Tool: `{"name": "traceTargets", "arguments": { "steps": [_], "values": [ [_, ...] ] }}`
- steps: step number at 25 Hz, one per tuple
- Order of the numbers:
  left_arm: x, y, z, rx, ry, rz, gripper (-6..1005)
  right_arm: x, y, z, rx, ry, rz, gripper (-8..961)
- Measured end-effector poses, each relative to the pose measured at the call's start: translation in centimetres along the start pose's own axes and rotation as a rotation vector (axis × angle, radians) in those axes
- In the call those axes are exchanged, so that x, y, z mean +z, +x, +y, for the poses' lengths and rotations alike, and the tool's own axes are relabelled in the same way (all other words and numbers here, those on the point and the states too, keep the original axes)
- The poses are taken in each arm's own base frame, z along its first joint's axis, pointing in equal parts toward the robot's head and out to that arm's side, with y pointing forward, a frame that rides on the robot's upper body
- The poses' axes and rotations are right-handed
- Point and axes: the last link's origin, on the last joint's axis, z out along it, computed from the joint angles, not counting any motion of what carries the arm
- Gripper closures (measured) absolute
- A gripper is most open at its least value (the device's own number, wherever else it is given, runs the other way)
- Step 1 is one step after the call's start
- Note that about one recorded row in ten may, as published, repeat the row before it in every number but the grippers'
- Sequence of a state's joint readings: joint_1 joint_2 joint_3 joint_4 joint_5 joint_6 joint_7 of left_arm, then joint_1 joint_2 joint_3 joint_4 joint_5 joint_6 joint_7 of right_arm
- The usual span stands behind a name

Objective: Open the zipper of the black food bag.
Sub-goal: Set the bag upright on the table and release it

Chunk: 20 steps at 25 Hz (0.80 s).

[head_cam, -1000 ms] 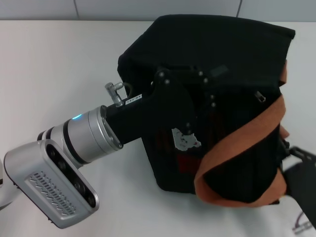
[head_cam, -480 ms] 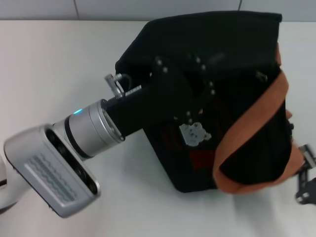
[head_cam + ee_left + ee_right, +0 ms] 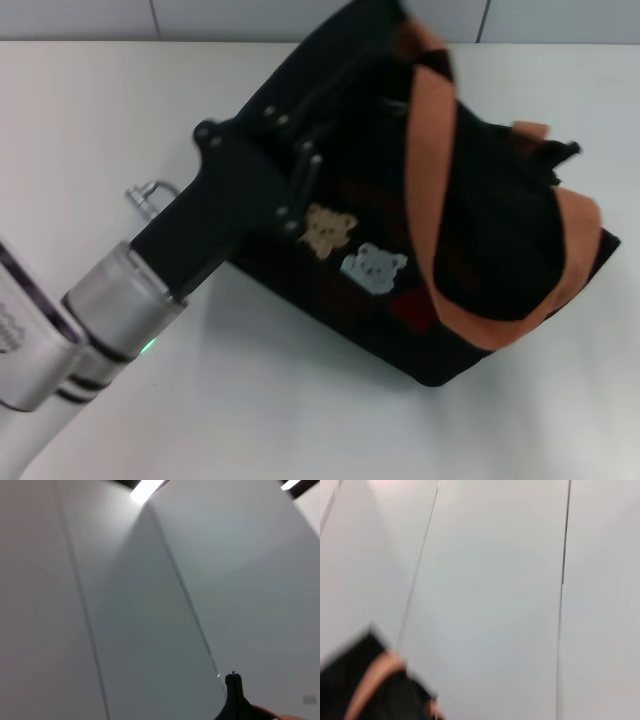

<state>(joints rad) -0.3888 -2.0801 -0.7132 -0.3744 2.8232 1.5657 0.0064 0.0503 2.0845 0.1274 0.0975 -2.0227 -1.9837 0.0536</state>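
The black food bag [image 3: 480, 215] lies tilted on the white table, its front with two bear pictures [image 3: 350, 250] facing me. One orange-brown strap [image 3: 432, 150] runs over its middle. I cannot make out the zipper on the black fabric. My left arm reaches in from the lower left, and the left gripper [image 3: 290, 150] holds the bag's upper left side. A black corner of the bag [image 3: 233, 700] shows in the left wrist view. The right wrist view catches a bag corner with strap [image 3: 367, 685]. My right gripper is out of sight.
The white table [image 3: 110, 110] spreads to the left and in front of the bag. A pale panelled wall [image 3: 80, 18] rises behind it, and both wrist views mostly show wall panels.
The bag has swung round and tipped, its strap now across the middle and its bears higher. My left arm has shifted left and down. The right gripper has left the head view.
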Motion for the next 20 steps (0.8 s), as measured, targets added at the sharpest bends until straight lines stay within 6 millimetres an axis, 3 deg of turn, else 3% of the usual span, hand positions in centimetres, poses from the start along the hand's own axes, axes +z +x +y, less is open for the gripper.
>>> {"name": "traceTargets", "arguments": {
  "steps": [1, 4, 8, 9, 13, 20],
  "values": [
    [0.0, 0.0, 0.0, 0.0, 0.0, 0.0, 907, 0.1, -0.1, -0.1, 0.027, -0.026, -0.008, 656],
    [-4.0, -1.4, 0.5, -0.168, 0.032, -0.131, 907, 0.9, -0.5, 0.0, 0.162, -0.192, -0.036, 520],
    [-4.9, -1.7, 1.0, -0.164, 0.01, -0.167, 907, 1.6, -0.5, 0.6, 0.235, -0.314, -0.032, 390],
    [-6.3, -2.1, 1.8, -0.142, -0.039, -0.216, 907, 1.8, -0.5, 0.8, 0.256, -0.347, -0.031, 357],
    [-6.9, -1.7, 2.1, -0.144, -0.045, -0.203, 907, 2.5, -0.5, 1.6, 0.333, -0.51, -0.019, 334],
    [-6.4, -1.9, 1.9, -0.194, -0.081, -0.208, 801, 4.1, 0.3, 2.1, 0.438, -0.759, 0.101, 328]
  ]
}}
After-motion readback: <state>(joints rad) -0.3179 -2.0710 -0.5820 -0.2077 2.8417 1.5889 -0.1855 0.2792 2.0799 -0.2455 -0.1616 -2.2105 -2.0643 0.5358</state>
